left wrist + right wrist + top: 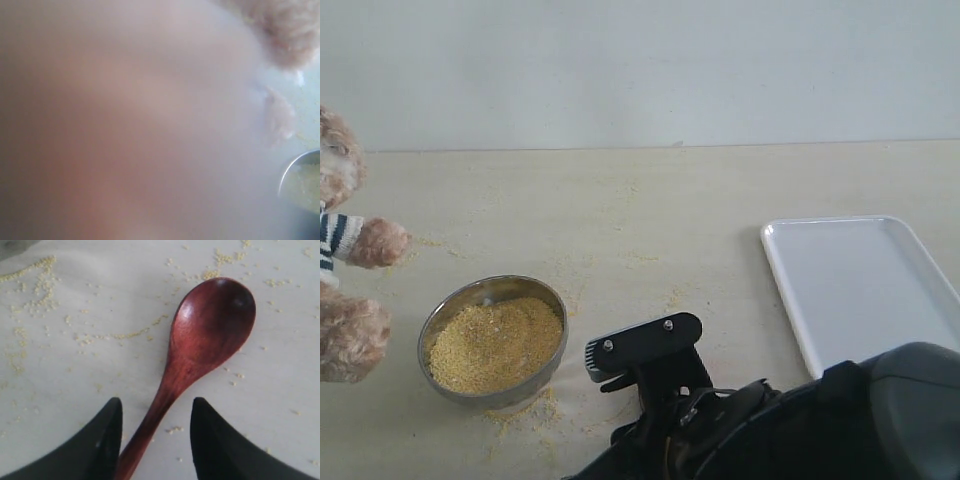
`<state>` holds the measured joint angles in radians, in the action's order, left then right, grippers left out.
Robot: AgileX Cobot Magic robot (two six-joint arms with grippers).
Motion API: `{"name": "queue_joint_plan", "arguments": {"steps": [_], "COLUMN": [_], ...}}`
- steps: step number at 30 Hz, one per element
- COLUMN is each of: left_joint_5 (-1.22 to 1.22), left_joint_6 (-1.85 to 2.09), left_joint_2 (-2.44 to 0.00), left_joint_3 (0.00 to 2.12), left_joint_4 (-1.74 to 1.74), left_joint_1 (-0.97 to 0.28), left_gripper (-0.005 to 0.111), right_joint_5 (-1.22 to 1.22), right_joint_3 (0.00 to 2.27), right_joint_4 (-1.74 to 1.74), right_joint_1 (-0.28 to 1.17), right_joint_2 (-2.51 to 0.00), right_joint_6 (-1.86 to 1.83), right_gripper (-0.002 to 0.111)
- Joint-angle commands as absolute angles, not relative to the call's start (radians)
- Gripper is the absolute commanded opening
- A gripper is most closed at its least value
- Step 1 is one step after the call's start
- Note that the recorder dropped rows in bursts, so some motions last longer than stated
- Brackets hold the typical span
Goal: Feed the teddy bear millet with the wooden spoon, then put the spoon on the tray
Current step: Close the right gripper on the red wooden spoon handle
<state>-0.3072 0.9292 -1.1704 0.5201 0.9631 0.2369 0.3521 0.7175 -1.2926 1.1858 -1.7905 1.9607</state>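
Note:
The wooden spoon (210,325) lies flat on the table, its round bowl empty and facing up. My right gripper (156,410) is open, its two black fingers on either side of the slim handle; the handle lies close against one finger with a gap to the other. In the exterior view the right arm (740,420) hides the spoon. The teddy bear (345,250) sits at the far left edge. Beside it, the millet (495,342) fills a round metal bowl (490,284). The white tray (865,285) lies at the right. The left wrist view is mostly blur, with bear fur (285,30) and the bowl's rim (292,167) showing.
Loose millet grains (35,285) (525,410) are scattered over the pale table around the spoon and in front of the bowl. A pale wall (640,60) closes off the back of the table.

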Motion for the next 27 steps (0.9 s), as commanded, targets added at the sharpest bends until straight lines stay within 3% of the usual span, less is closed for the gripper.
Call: {"name": "queue_joint_plan", "arguments": {"steps": [1, 17, 27], "left_joint_5": [-0.308, -0.313, -0.319], "left_joint_6": [0.933, 0.933, 0.933], "left_joint_2": [-1.175, -1.175, -1.175], "left_joint_3": [0.528, 0.528, 0.528], "left_joint_4": [0.983, 0.985, 0.99], "left_joint_1": [0.238, 0.238, 0.238], "left_gripper": [0.005, 0.005, 0.005], "right_joint_5": [0.371, 0.371, 0.173], "right_joint_3": [0.721, 0.721, 0.721], "right_joint_4": [-1.257, -1.257, -1.147], "right_joint_1": [1.187, 1.185, 1.187], "right_joint_2": [-1.79, -1.79, -1.788], "right_joint_6": [1.897, 1.887, 1.885], "right_gripper": [0.042, 0.042, 0.042]}}
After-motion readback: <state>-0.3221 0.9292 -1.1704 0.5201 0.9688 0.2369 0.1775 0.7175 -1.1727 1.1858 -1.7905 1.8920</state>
